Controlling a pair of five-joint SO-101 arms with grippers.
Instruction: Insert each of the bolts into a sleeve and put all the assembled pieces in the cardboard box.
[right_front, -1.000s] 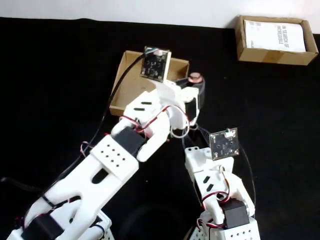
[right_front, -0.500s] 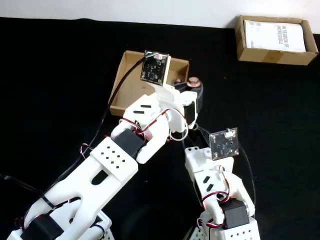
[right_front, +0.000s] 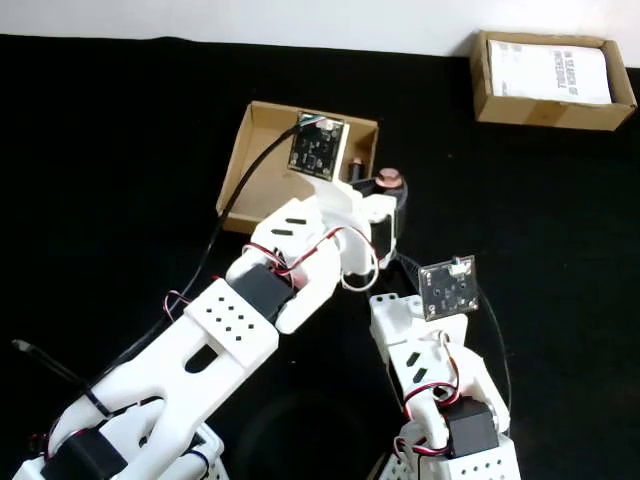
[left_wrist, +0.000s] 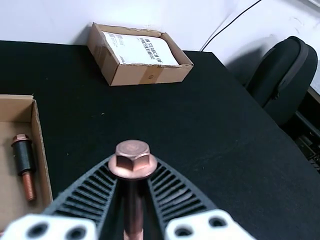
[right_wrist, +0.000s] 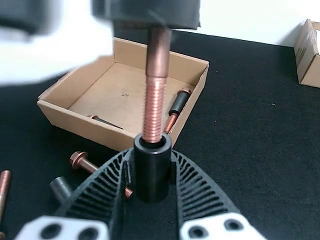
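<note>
Closest to me, the right arm (right_front: 430, 370) sits folded up short over its base. The right gripper (right_wrist: 151, 159) is clamped on a black sleeve (right_wrist: 151, 175), holding it upright well above the worktop (right_wrist: 260, 140).

Directly above it, the copper bolt (right_wrist: 154, 100) hangs threads down, with its tip just inside the sleeve's mouth. Most of the shank is bare above the rim, so I judge this insertion as begun but far from seated.

The left gripper (left_wrist: 133, 170) is closed on that bolt just under its hex head. The left arm (right_front: 230, 320) stretches long and diagonally across the worktop, wrist held nearly level by the near right corner of the cardboard box (right_wrist: 80, 125).

Beside the held sleeve, a loose bolt (right_wrist: 84, 161) and a spare sleeve (right_wrist: 61, 188) lie on the worktop, and another bolt (right_wrist: 3, 190) lies at the edge, so more pairs are left to assemble.

In the box, one assembled piece (right_wrist: 176, 106) lies against the wall. A second dark piece (right_wrist: 102, 121) lies nearby, though I cannot tell whether it is assembled.

Farthest off stands another box (right_front: 550, 110) with a booklet in it.
</note>
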